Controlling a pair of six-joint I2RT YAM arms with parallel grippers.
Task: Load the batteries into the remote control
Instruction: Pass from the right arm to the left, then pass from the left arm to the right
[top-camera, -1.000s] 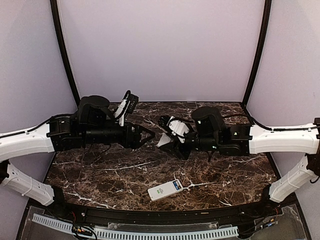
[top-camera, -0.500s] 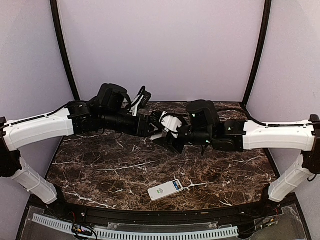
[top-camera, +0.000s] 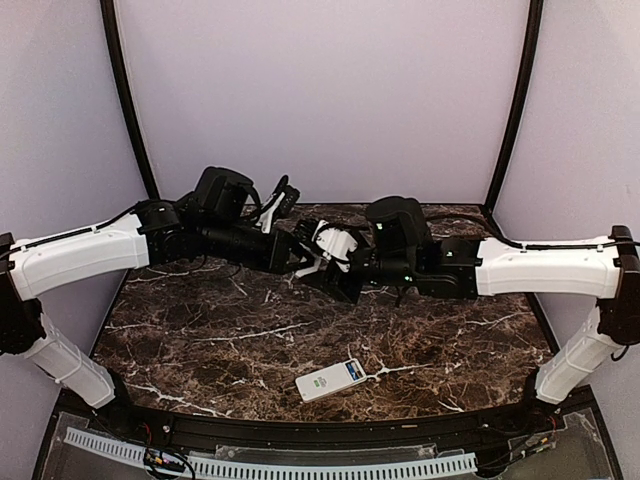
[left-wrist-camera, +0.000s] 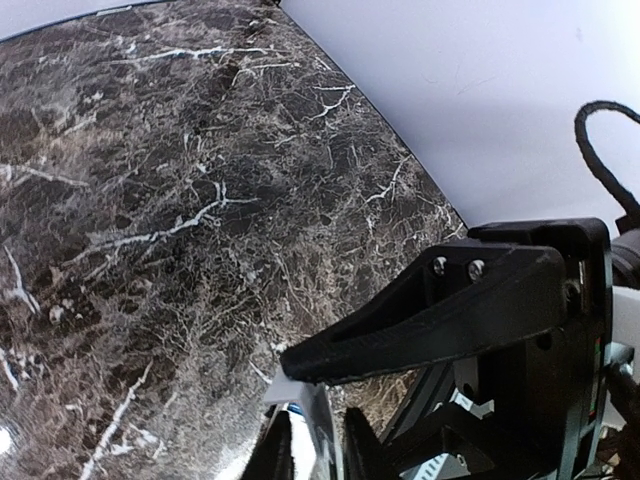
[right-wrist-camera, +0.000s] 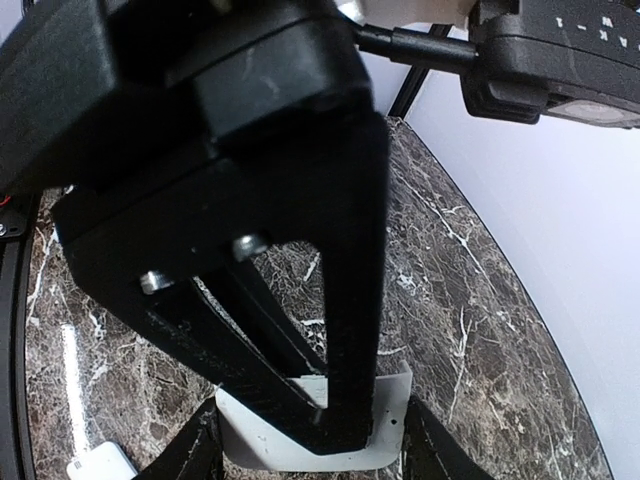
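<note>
Overhead looks down; wrists close; table (top-camera: 250, 340) shared.

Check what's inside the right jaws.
A flat white plate, held off the table. The right gripper covers most of it, so its middle can't be seen.

White remote control (top-camera: 331, 380) on brown, white-veined table (top-camera: 200, 340).

arms (top-camera: 75, 255) | white link shells; black joints | black cable (left-wrist-camera: 610, 150) | black tool finger (left-wrist-camera: 440, 320); two screws (left-wrist-camera: 452, 267)
</note>
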